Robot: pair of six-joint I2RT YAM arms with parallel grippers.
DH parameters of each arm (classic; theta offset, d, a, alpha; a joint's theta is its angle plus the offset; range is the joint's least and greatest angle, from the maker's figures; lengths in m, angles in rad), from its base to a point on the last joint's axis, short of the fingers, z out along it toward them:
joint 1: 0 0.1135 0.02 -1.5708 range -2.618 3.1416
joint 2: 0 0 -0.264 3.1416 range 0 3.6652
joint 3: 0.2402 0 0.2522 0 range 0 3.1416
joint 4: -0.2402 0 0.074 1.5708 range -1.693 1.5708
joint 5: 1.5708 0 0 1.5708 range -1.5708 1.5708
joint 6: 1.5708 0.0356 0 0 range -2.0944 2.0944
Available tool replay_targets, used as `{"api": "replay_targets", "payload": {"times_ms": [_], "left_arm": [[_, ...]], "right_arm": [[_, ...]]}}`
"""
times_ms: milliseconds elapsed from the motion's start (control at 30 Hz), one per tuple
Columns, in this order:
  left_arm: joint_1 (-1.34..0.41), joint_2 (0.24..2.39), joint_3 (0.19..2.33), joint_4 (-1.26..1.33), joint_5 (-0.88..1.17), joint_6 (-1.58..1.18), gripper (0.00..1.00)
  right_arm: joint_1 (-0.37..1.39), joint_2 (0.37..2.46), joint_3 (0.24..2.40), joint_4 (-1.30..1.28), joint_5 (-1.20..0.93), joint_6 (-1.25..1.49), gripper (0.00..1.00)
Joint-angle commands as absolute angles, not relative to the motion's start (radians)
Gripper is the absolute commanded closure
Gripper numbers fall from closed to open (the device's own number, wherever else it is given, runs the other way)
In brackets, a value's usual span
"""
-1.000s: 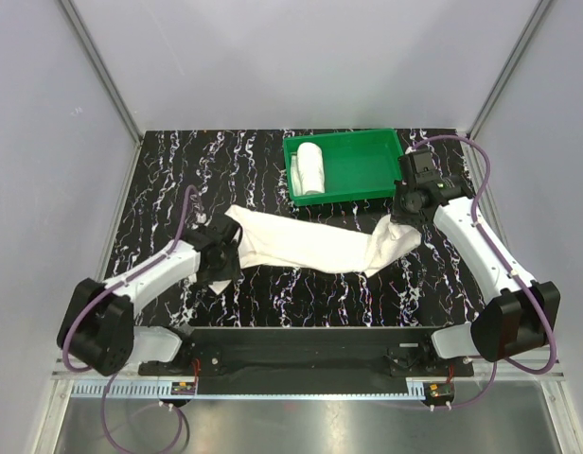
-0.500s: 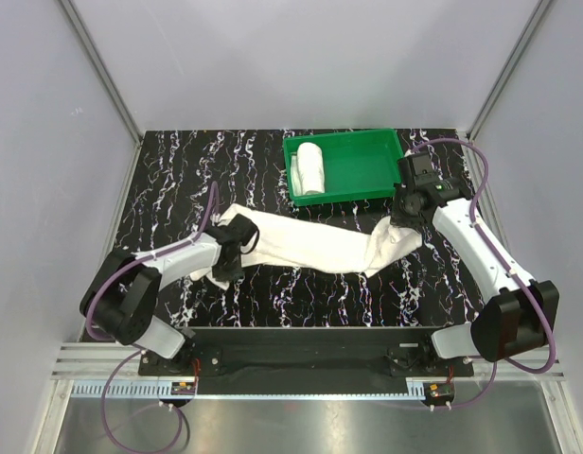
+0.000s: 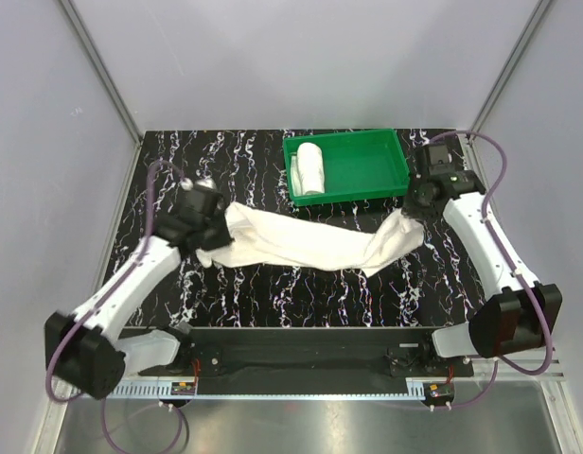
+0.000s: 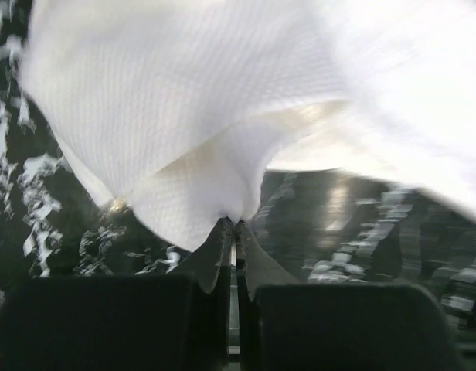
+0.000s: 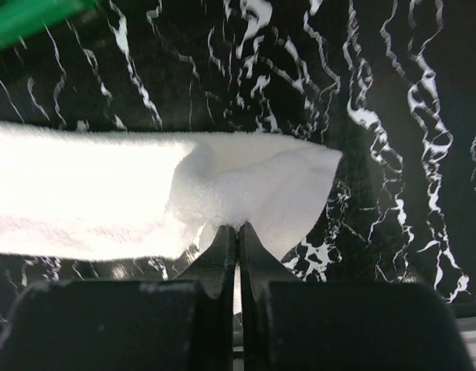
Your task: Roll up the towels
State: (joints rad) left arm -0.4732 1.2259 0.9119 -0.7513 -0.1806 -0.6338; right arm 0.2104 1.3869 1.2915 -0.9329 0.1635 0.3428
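The long towel (image 3: 310,244) is stretched left to right across the table (image 3: 273,298) and is held at both ends. The left gripper (image 3: 209,231) is pinched on the left end, with its fingers (image 4: 219,246) pressed together on a fold of cloth (the wrist view is blurred). The right gripper (image 3: 411,210) is clamped on the right corner, just beside the tray (image 3: 367,170). The small towel (image 3: 311,168) is seen rolled and lies in the tray's left part.
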Motion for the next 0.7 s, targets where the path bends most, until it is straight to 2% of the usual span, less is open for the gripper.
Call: {"api": "replay_targets", "payload": {"times_ms": [0,33,167,300,333,433,500,667], "left_arm": [[-0.346,1.1,1.072,-0.652,0.088,-0.588,1.0],[-0.263,1.101,1.1,-0.626,0.212,-0.586,1.0],[-0.111,1.19,1.308,-0.63,0.418,-0.615,1.0],[0.065,1.328,1.51,-0.508,0.651,-0.747,1.0],[0.092,1.347,1.538,-0.471,0.74,-0.823,1.0],[0.178,1.374,1.618,-0.356,0.858,-0.949,1.0],[0.236,1.339,1.629,-0.289,0.887,-0.991,1.0],[0.34,1.186,1.504,-0.29,0.96,-0.965,1.0]], "right_arm": [[0.141,1.397,1.451,-0.939,0.134,0.334,1.0],[0.129,1.423,1.529,-0.949,0.129,0.331,1.0],[0.06,1.525,1.786,-1.05,0.094,0.301,1.0],[0.009,1.656,2.116,-1.178,0.086,0.265,1.0],[-0.011,1.708,2.263,-1.212,0.089,0.259,1.0],[-0.067,1.709,2.396,-1.267,0.064,0.285,1.0],[-0.074,1.662,2.387,-1.235,0.078,0.307,1.0],[-0.075,1.436,2.101,-1.144,0.068,0.311,1.0]]}}
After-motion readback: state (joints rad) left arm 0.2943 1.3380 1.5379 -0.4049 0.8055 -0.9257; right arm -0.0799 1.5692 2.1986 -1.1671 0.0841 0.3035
